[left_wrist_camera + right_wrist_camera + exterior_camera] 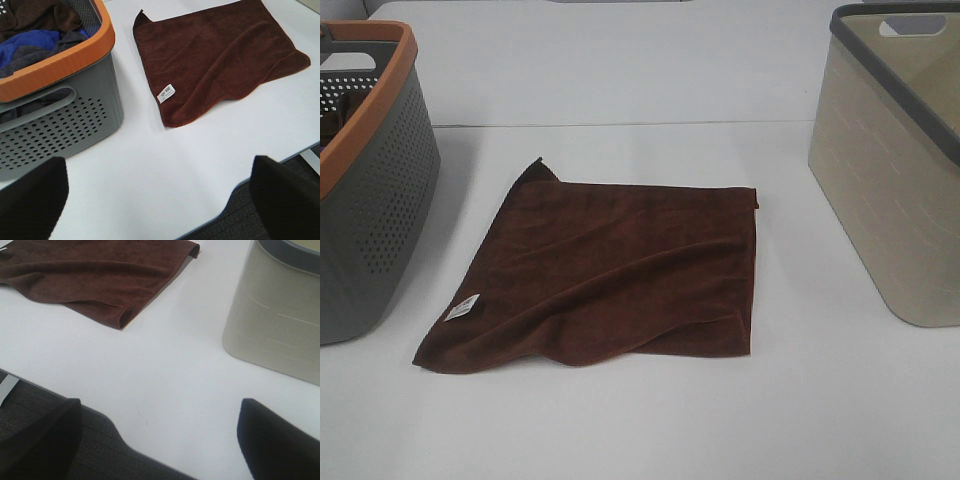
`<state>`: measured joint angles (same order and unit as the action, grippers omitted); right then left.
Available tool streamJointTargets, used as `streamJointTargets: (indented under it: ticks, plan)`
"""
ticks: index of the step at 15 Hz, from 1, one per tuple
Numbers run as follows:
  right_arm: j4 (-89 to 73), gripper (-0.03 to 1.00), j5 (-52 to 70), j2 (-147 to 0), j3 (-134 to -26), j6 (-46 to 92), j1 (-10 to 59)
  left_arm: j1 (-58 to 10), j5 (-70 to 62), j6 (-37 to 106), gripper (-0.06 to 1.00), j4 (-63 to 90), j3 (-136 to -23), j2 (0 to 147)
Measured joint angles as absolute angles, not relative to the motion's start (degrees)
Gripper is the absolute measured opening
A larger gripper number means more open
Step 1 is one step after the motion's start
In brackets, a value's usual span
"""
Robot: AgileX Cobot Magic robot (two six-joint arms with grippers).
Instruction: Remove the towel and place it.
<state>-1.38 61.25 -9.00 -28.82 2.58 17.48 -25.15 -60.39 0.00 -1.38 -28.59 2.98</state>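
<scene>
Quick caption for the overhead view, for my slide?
Brown towel spread flat on the white table between a grey, orange-rimmed basket and a beige basket.

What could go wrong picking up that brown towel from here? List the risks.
1. The towel lies flat on the table, so a pincer may scrape the surface or pinch only a thin fold.
2. Lifted by one corner, it could drape and catch the beige basket rim.
3. The grey basket already holds cloths; confusion is possible.

A gray basket (365,190) with an orange rim sits on the white table (650,420). It holds what may be blue and brown clothes (35,42). A tan basket (895,190) stands well apart.
</scene>
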Motion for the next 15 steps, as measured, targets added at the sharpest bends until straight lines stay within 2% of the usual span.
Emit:
streamJointTargets:
  ticks: [9, 11, 15]
  plan:
    - [-1.4, 0.8, 61.2, -9.0, -28.8, 2.6, 17.5, -25.0, -60.3, 0.0, 0.93, -1.4, -28.6, 2.9]
    - [-1.4, 0.8, 61.2, -9.0, -28.8, 2.6, 15.6, -21.1, -60.2, 0.0, 0.93, -1.3, -28.6, 2.9]
    - [-1.4, 0.8, 61.2, -9.0, -28.8, 2.6, 7.0, -7.4, -60.2, 0.0, 0.93, -1.3, -28.6, 2.8]
